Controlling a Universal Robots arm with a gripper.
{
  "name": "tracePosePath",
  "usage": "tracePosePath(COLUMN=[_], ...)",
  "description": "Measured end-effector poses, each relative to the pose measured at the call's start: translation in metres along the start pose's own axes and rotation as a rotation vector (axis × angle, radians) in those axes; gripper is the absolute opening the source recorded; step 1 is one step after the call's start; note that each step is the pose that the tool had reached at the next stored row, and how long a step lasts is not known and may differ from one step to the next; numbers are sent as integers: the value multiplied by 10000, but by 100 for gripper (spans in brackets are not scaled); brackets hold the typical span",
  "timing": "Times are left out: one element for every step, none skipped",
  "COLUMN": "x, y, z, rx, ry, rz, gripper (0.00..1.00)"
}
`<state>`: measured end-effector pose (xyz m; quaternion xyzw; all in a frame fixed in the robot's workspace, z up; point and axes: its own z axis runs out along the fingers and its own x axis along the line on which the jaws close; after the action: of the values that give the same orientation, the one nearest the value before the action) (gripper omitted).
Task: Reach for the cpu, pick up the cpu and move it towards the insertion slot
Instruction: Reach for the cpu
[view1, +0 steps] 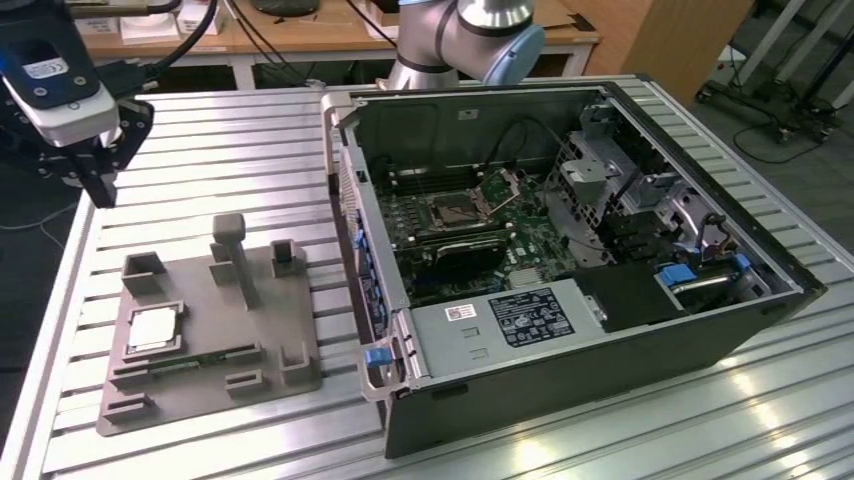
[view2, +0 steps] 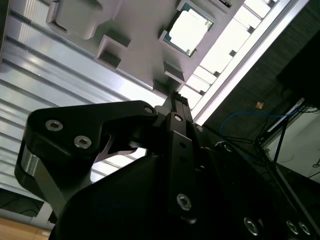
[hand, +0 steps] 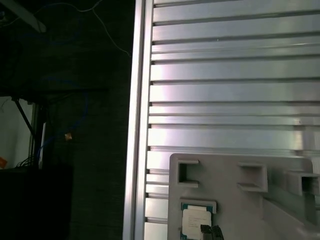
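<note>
Gripper (view1: 96, 185), shut on nothing, hangs well apart from the cpu (view1: 154, 328) at its 6 o'clock; a skewed descent could clip the grey tray (view1: 267, 330) posts.

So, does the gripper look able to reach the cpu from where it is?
Probably yes: the cpu lies uncovered in the grey tray, and the gripper hangs in open air nearby.

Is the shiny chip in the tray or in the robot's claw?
In the tray: the cpu lies flat in the grey tray, the gripper apart from it.
</note>
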<state>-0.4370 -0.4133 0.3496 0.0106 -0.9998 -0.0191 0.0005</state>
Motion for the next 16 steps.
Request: tracePosePath(x=[0,0,1,1,1,1,2,2,2,2,2,2,2,2,2,2], y=[-12,-23,-33,-46,-57,-68,-73,-73,-73,-74,-74,-74,-74,-74,-74,-74], z=[2,5,9,12,15,18,19,19,18,18,19,19,19,19,19,19], rx=[0,-1,-1,-1,-2,-6,-10,-12,-18,-23,-33,-43,-44,-44,-45,-45], ry=[-1,-1,-1,0,0,0,-1,-1,0,1,-1,-1,-1,-1,-1,-1], rz=[-1,-2,-3,-3,-4,-5,-5,-4,-2,-3,-4,-5,-4,-4,-4,-4], gripper=[11,11,11,11,11,11,11,11,11,11,11,11,11,11,11,11])
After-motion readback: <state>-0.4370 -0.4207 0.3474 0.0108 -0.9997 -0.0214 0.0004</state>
